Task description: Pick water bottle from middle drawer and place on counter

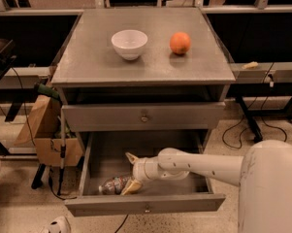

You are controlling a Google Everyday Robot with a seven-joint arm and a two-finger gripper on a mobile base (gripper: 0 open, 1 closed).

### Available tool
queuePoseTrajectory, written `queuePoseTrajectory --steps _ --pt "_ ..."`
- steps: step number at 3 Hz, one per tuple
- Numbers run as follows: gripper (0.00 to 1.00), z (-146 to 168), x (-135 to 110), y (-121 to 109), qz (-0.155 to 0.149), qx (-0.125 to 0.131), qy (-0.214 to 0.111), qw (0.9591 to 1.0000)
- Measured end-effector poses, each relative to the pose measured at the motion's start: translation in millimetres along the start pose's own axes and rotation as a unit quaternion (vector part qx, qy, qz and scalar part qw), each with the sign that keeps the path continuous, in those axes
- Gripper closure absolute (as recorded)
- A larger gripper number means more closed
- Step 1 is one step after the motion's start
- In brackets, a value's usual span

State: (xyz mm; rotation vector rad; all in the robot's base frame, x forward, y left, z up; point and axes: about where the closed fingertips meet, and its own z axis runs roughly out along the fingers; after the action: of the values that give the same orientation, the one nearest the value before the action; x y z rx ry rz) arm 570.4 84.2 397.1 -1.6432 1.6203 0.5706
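Observation:
The water bottle (112,184) lies on its side in the front left of the open middle drawer (145,204), its cap end pointing left. My gripper (130,173) is inside the drawer, just right of the bottle. Its fingers are spread, one up at the back and one (129,186) down against the bottle's right end. The bottle is not between them. The counter (145,64) is the grey top of the cabinet above.
A white bowl (129,43) and an orange (180,42) stand on the counter. A closed knobbed drawer front (143,116) sits above the open drawer. A cardboard box (44,130) and cables lie left of the cabinet.

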Motion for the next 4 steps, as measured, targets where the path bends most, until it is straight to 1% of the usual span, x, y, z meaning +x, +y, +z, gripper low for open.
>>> queuePoseTrajectory --steps 1,2,3,4 --pt "0.18 8.9 4.4 9.8 -0.008 -0.012 -0.005 0.9999" --pt "0.42 19.6 6.0 15.1 -0.002 -0.020 0.006 0.9998" --pt "0.65 30.4 5.9 16.0 0.003 -0.044 0.029 0.9986" --pt "0.64 35.4 2.8 12.2 0.008 -0.065 0.046 0.9968"
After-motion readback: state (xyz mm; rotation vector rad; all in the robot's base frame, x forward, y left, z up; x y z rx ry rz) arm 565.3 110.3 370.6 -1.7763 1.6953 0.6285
